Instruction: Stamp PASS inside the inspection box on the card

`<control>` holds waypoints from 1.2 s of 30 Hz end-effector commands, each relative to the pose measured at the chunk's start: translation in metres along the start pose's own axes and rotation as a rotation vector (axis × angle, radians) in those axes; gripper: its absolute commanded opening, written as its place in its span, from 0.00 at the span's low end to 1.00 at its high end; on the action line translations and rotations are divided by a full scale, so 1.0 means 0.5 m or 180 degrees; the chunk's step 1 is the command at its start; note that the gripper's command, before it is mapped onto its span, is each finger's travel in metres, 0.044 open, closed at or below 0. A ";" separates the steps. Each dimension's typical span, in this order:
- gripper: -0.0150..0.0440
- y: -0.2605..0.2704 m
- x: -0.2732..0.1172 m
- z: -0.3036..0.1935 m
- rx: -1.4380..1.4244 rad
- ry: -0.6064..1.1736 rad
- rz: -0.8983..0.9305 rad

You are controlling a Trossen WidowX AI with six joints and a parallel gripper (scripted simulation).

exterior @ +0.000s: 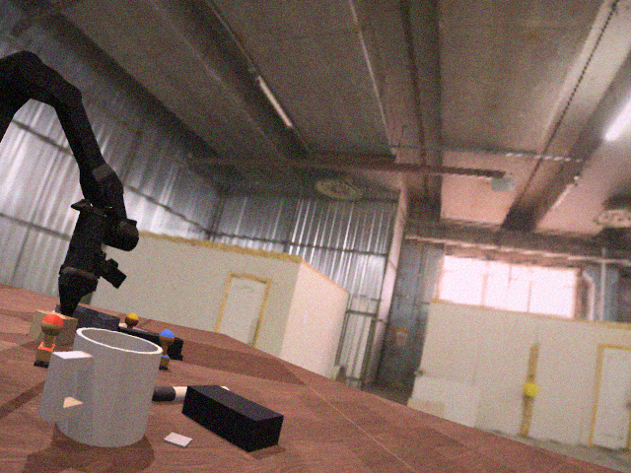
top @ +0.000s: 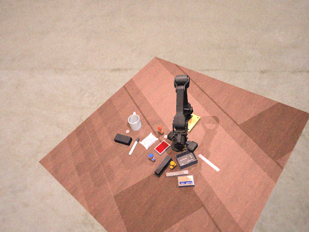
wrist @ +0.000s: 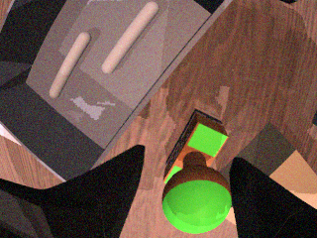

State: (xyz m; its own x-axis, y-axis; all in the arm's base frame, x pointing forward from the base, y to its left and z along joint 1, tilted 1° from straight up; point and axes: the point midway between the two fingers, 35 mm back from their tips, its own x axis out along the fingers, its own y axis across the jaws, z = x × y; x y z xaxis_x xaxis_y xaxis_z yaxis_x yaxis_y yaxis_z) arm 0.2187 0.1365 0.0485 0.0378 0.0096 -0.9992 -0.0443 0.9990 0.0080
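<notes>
The end effector (top: pixel 182 144) (exterior: pixel 68 308) (wrist: pixel 189 159) has its fingers apart; the green-topped stamp (wrist: pixel 196 205) is between or just below them. Picking seems the present step; next needs centred closing.

green-topped stamp (wrist: pixel 197 205) upright | red pad (top: pixel 162 147) flat | white card (top: pixel 148 140) flat near pad
</notes>
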 end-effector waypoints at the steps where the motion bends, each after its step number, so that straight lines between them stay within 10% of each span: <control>1: 0.63 -0.005 0.009 -0.004 -0.0013 0.0030 -0.0036; 36: 0.46 0.000 0.000 0.000 0.0001 0.0000 0.0000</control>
State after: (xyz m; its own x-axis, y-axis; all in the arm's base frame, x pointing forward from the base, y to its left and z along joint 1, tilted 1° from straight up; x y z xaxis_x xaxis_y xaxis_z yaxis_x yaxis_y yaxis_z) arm 0.2194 0.1367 0.0495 0.0424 0.0120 -0.9990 -0.0440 0.9990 0.0101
